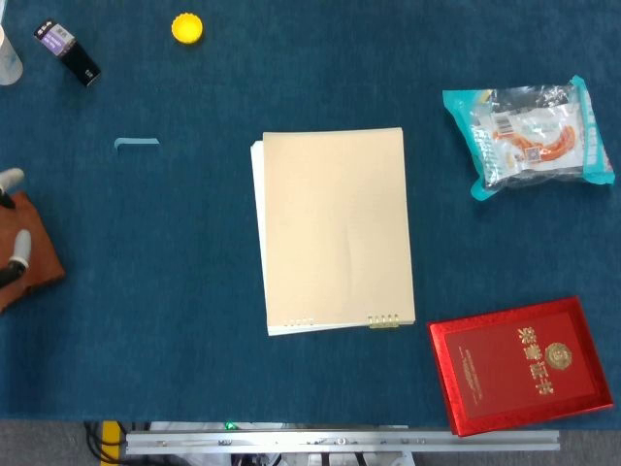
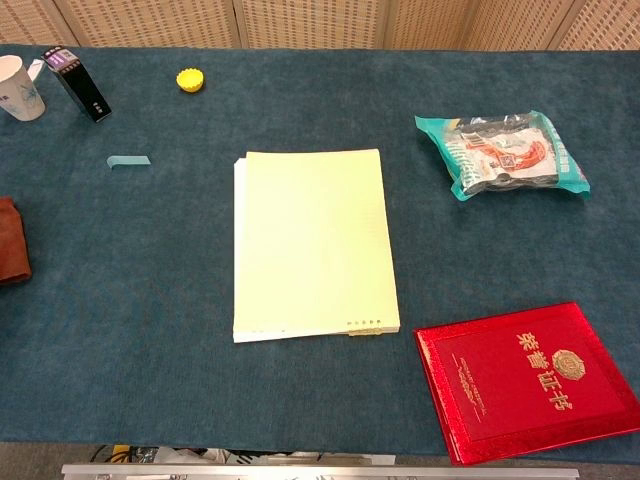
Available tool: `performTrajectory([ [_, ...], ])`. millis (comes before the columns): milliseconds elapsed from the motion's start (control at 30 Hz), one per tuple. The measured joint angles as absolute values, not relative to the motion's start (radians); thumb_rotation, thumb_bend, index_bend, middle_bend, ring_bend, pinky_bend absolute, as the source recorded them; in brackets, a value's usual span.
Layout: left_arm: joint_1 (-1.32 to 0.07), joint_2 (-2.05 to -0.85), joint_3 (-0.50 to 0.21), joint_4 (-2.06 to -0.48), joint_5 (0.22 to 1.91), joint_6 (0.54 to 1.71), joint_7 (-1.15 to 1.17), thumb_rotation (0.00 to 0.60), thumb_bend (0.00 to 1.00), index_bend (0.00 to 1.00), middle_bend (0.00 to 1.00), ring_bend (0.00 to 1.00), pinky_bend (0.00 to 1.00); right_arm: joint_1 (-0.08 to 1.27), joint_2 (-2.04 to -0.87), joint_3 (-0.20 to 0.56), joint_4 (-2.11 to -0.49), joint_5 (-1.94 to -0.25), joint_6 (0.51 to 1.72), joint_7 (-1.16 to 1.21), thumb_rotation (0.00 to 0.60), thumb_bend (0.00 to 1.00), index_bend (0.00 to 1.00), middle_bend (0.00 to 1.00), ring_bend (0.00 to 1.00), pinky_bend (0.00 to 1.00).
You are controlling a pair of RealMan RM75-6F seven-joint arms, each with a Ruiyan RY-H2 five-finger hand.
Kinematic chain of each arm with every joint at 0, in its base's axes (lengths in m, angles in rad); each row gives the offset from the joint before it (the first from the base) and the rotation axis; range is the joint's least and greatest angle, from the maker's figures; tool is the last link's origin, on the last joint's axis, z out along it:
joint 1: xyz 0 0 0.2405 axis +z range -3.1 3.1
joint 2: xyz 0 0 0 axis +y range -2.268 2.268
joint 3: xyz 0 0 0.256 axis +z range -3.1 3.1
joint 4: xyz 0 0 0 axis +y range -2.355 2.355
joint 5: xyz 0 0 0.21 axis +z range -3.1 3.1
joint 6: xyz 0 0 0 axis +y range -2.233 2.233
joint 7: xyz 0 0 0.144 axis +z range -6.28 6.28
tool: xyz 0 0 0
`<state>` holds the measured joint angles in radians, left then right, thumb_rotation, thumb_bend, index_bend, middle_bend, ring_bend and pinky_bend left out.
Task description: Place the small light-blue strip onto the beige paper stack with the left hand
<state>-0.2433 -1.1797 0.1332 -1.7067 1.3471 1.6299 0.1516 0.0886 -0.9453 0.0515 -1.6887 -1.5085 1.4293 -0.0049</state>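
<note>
The small light-blue strip [image 1: 136, 144] [image 2: 129, 160] lies flat on the blue tablecloth, left of the beige paper stack [image 1: 337, 231] [image 2: 312, 243] at the table's middle. Only two white fingertips of my left hand [image 1: 14, 218] show, at the far left edge of the head view. They sit over a brown object, well below and left of the strip. The rest of that hand is cut off, and the chest view does not show it. My right hand appears in neither view.
A brown object [image 1: 29, 262] [image 2: 10, 255] lies at the left edge. At the back left are a paper cup [image 2: 22, 88], a black-purple box [image 1: 68, 52] [image 2: 78, 84] and a yellow cap [image 1: 187, 28] [image 2: 191, 80]. A snack bag [image 1: 529, 136] [image 2: 503, 153] and a red booklet [image 1: 521, 364] [image 2: 530, 378] lie on the right.
</note>
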Motion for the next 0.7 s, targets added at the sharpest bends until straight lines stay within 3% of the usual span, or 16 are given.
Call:
performTrajectory([
  [333,-0.196,-1.173,0.097,-1.752,1.385,1.630,0.182,0.600,0.40,0.22,0.41,0.40,0.51,0.087,-0.943,0.050,-1.681,-1.520,1.442,0.012,0.600,0.33,0.46,0.41,0.34,0.37],
  [700,-0.235,-1.137,0.039,-1.786,1.399,1.523,0.199,0.600,0.40,0.22,0.45,0.43,0.51,0.097,-0.948,0.052,-1.678,-1.540,1.444,0.024,0.600,0.34,0.46,0.41,0.36,0.37],
])
